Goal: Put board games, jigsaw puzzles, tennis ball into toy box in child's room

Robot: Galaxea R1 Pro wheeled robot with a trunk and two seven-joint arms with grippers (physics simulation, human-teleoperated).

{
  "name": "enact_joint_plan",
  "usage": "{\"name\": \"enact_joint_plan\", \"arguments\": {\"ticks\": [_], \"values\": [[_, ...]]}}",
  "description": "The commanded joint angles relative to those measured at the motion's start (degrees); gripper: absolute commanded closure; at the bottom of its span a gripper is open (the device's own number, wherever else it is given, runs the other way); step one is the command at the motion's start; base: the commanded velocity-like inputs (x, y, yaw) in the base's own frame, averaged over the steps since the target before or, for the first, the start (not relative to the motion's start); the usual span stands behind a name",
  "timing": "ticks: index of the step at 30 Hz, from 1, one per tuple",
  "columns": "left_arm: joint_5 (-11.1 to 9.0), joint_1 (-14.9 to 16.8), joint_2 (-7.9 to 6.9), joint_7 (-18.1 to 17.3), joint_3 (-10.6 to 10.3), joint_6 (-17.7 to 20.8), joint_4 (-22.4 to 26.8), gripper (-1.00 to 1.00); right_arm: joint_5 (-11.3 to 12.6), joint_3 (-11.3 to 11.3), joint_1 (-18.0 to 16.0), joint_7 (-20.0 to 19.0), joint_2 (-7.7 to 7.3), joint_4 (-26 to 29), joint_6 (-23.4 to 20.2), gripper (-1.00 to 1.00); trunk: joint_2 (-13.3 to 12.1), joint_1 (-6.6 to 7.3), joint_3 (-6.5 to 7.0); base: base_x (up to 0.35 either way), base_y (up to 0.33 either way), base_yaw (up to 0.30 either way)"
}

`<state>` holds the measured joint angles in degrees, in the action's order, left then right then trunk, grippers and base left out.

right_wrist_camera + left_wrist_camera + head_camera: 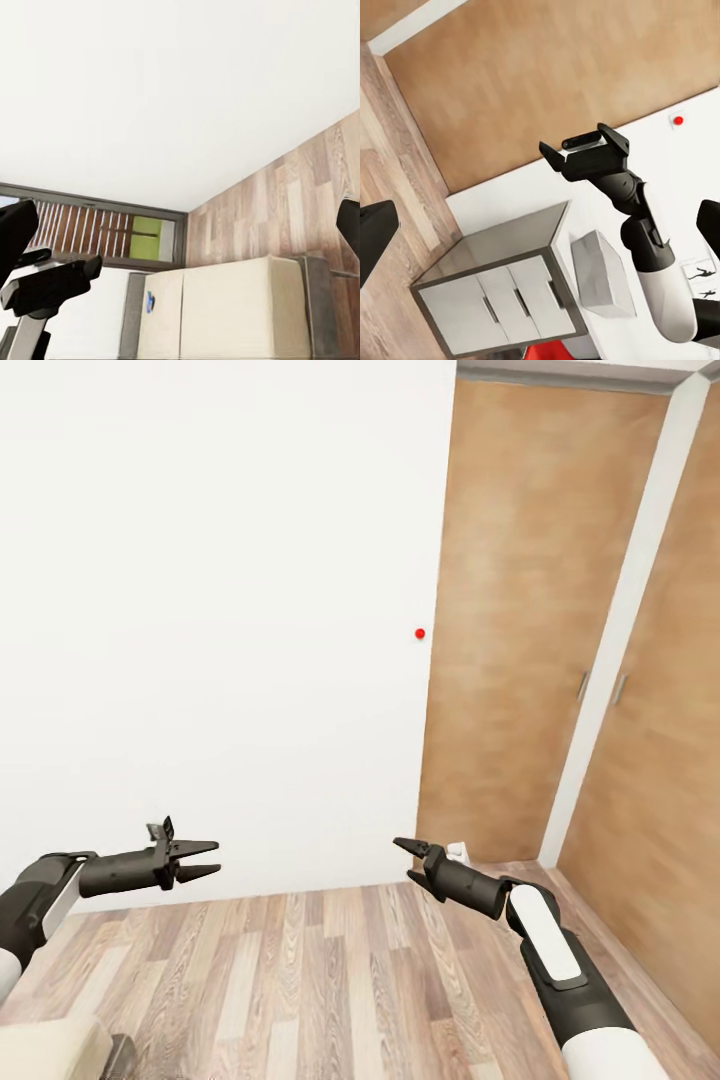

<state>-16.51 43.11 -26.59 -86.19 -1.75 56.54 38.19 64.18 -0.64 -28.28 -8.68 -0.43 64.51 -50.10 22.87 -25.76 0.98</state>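
Head view puts you facing a white wall [220, 610] and wooden doors [530, 620]. Your left gripper [200, 860] and right gripper [410, 860] hang released, holding nothing, above the plank floor [330, 980].

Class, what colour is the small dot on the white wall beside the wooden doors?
Red: the dot on the wall shows best in the head view.

the bed [240, 307] lies low on the wood floor beside the white wall, its plain beige mattress flat and its grey frame showing at one end; one beige corner [50, 1050] of it shows at the bottom left of the head view. a small blue board game [151, 301] lies on the mattress near the far end, too small to read.
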Motion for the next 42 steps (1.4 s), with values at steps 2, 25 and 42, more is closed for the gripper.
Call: {"name": "enact_joint_plan", "arguments": {"ticks": [2, 25, 42], "values": [[-0.1, 0.0, -0.06, -0.2, -0.2, 0.6, 0.0, -1.00, -0.4, -0.1, 0.0, -0.4, -0.01, 0.0, -0.2, -1.00, 0.0, -0.02, -0.09, 0.000, 0.000, 0.287], [-0.1, 0.0, -0.17, 0.9, -0.1, 0.4, 0.0, -1.00, -0.4, 0.0, 0.0, -0.5, -0.57, 0.0, 1.5, -1.00, 0.0, -0.02, -0.54, 0.114, 0.000, 0.180], [-0.1, 0.0, -0.23, 0.9, -0.1, 0.4, -0.1, -1.00, -0.4, 0.1, 0.0, -0.5, -0.74, 0.2, 2.6, -1.00, 0.0, -0.02, -0.54, 0.099, 0.000, 0.001]]}}
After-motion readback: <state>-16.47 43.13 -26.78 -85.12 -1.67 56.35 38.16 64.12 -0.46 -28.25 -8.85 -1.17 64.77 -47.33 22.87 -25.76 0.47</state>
